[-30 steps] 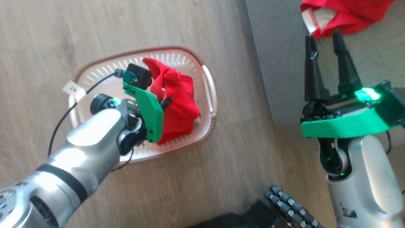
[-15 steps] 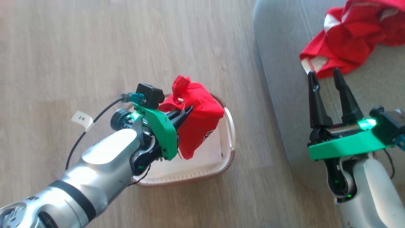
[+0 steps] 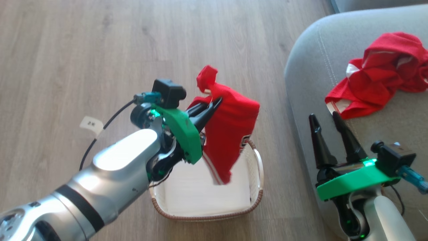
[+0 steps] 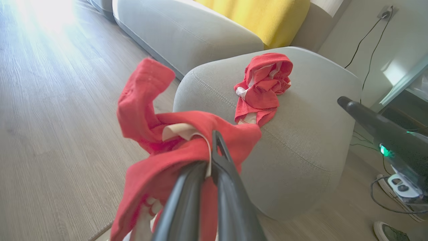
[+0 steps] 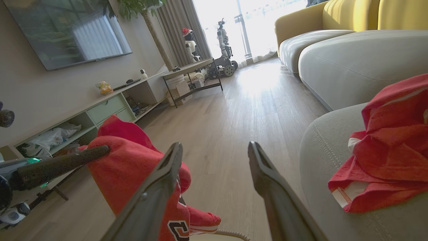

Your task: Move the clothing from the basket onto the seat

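Note:
My left gripper point(image 3: 214, 102) is shut on a red garment point(image 3: 230, 134), which hangs above the white basket point(image 3: 200, 217) on the floor. The basket's inside looks bare where it shows. In the left wrist view the gripper point(image 4: 214, 135) pinches the bunched red cloth point(image 4: 157, 134). A second red garment point(image 3: 378, 77) lies crumpled on the grey seat point(image 3: 307, 77). My right gripper point(image 3: 324, 117) stands open beside the seat's edge, nothing between its fingers. The right wrist view shows that open gripper point(image 5: 214, 147), the held garment point(image 5: 130, 167) at left and the garment on the seat point(image 5: 391, 150) at right.
Wooden floor point(image 3: 83, 50) surrounds the basket. A grey and yellow sofa point(image 4: 260, 16) stands behind the seat. A low TV cabinet point(image 5: 110, 107), a side table point(image 5: 190, 67) and another robot point(image 5: 224, 36) by the window line the far side of the room.
My left gripper has lifted the red garment up out of the basket. The head camera has shifted, bringing more of the seat into view. The right gripper stays open.

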